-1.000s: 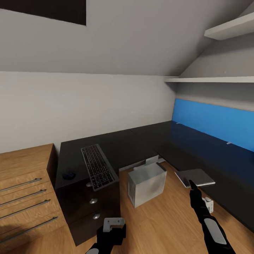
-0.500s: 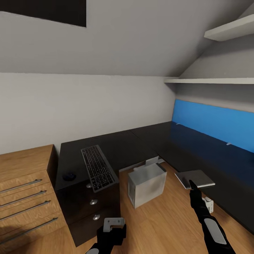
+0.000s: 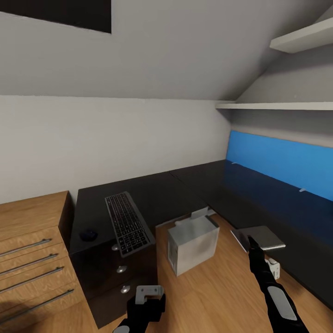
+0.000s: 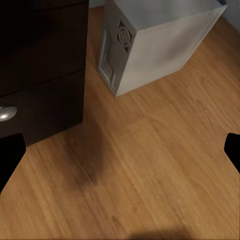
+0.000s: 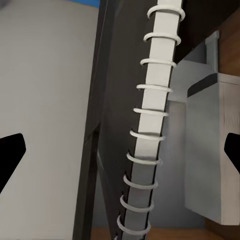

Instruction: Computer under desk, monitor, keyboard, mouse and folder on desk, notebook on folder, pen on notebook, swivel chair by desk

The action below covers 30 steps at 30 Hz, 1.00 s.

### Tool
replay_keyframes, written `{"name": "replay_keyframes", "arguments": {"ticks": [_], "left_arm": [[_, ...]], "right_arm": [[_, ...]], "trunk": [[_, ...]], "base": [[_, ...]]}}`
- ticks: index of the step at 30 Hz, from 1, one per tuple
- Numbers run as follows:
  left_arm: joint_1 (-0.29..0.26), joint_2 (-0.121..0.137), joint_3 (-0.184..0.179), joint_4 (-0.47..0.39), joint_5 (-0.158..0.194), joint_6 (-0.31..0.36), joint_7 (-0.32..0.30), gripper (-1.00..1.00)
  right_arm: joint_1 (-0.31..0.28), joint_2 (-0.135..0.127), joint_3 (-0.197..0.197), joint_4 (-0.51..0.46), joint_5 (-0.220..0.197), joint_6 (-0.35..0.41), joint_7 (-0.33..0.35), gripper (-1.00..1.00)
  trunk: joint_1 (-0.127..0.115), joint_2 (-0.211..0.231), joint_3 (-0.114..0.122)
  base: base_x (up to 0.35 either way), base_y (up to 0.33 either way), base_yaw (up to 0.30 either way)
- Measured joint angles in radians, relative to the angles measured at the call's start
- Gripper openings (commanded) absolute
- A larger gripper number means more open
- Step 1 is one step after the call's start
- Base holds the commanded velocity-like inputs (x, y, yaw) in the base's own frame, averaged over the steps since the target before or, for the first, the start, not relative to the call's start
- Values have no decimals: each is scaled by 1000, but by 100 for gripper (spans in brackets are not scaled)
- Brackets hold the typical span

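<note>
the head camera looks forward and down from standing height into the attic corner, taking in the desk (image 3: 185, 189), the computer (image 3: 193, 244) on the floor and both arms below. the left wrist camera faces down at the plank floor, close to the computer's rear panel (image 4: 150, 40). the right wrist camera sits very near the notebook (image 5: 152, 125), sighting along its spiral binding with the computer beyond.

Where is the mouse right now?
In the head view the mouse sits on the left end of the black desk, left of the keyboard and beside the wooden cabinet.
</note>
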Motion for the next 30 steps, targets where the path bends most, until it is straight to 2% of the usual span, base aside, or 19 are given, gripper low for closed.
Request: {"name": "replay_keyframes", "arguments": {"ticks": [10,11,30], "left_arm": [[0,0,0,0,0,0,0,100],[0,0,0,0,0,0,0,100],[0,-1,0,0,-1,0,0,100]], "right_arm": [[0,-1,1,0,1,0,-1,100],[0,-1,1,0,1,0,-1,-100],[0,-1,2,-2,2,-2,0,-100]], "trunk": [[0,0,0],[0,0,0],[0,0,0]], "base": [[21,0,0],[2,0,0],[0,0,0]]}}
